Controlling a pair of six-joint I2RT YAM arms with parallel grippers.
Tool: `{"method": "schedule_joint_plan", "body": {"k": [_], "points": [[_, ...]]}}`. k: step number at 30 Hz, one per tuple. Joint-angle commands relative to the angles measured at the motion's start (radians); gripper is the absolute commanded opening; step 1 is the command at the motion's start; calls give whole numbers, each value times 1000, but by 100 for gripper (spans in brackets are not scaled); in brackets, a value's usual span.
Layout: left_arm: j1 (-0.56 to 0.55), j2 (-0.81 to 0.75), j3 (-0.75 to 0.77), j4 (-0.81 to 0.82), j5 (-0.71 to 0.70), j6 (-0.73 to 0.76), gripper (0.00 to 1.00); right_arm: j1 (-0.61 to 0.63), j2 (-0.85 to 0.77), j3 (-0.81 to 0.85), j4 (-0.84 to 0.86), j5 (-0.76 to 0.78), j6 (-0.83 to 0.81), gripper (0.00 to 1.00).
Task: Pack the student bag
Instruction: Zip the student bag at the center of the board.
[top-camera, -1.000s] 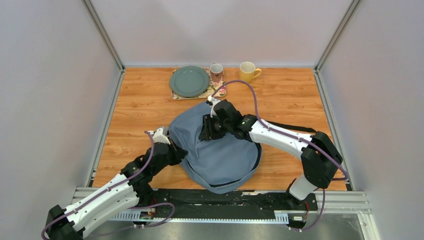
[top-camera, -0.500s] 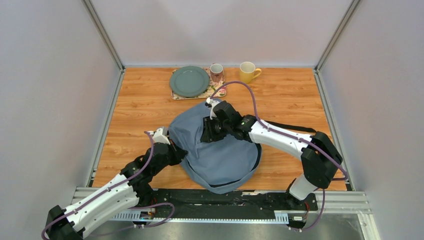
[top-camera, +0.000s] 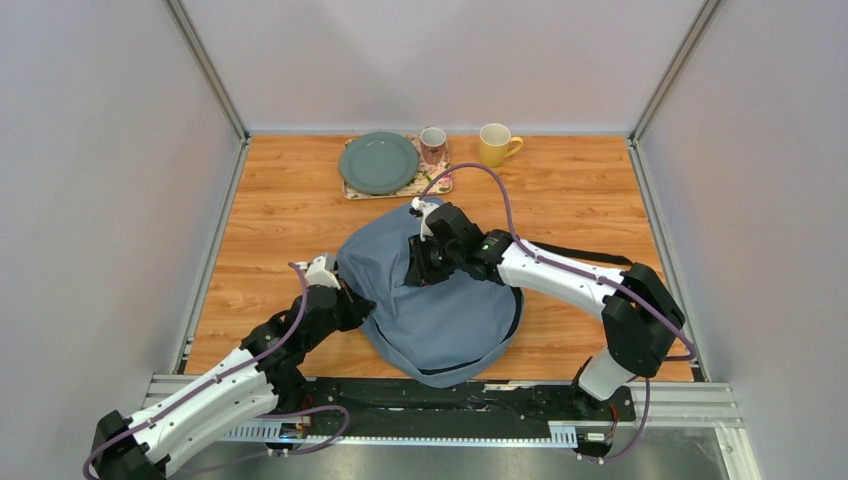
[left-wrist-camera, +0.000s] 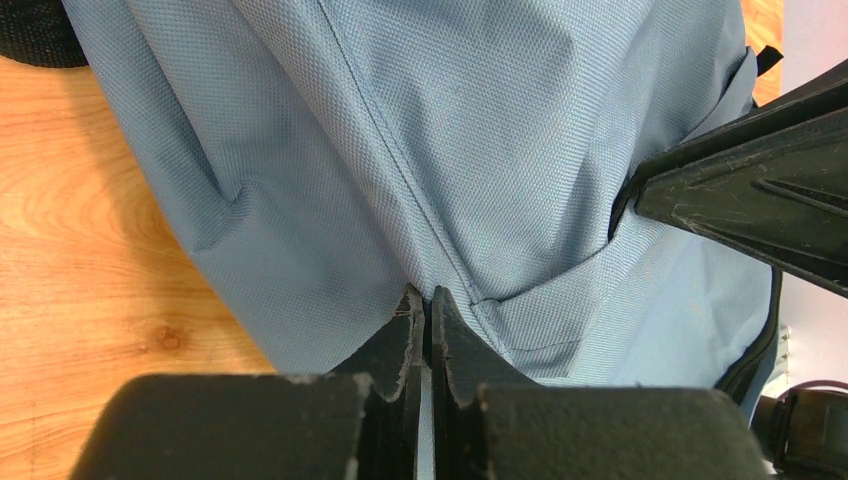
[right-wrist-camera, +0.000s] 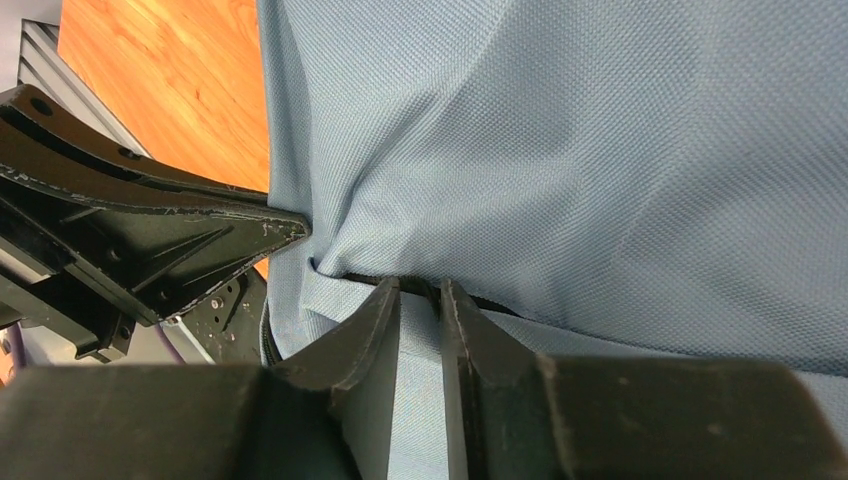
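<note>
Wooden table (top-camera: 280, 220), grey-blue student bag (top-camera: 440, 320)

the left arm is laid low and stretched from its base toward the middle of the bench. the left hand (left-wrist-camera: 428, 305) is pinched tight on a seam fold of the student bag (top-camera: 445, 325). the right arm is bent at the elbow and reached leftward. the right hand (right-wrist-camera: 420, 292) is angled down, its fingers closing around the black zip pull.
</note>
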Motion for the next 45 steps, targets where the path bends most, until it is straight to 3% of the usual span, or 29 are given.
{"method": "schedule_joint_plan", "body": {"k": [1, 3, 5, 10, 17, 32, 45], "points": [[-2, -8, -2, 14, 5, 8, 0, 9, 1, 32, -14, -5, -19, 18], [-2, -8, -1, 9, 5, 8, 0, 9, 6, 35, -13, -11, -19, 3], [-2, -9, -1, 8, 3, 10, 0, 9, 7, 36, -11, -10, -13, 0], [-2, -18, 2, 0, 0, 15, 0, 9, -13, 39, -11, 15, -5, 0], [-2, -38, 18, -29, -20, 34, 0, -13, -56, 62, -76, 166, -24, 0], [0, -51, 36, -65, -29, 59, 0, -99, -100, 58, -140, 263, -71, 0], [8, -58, 39, -77, -20, 71, 0, -340, -163, -34, -169, 300, -103, 0]]}}
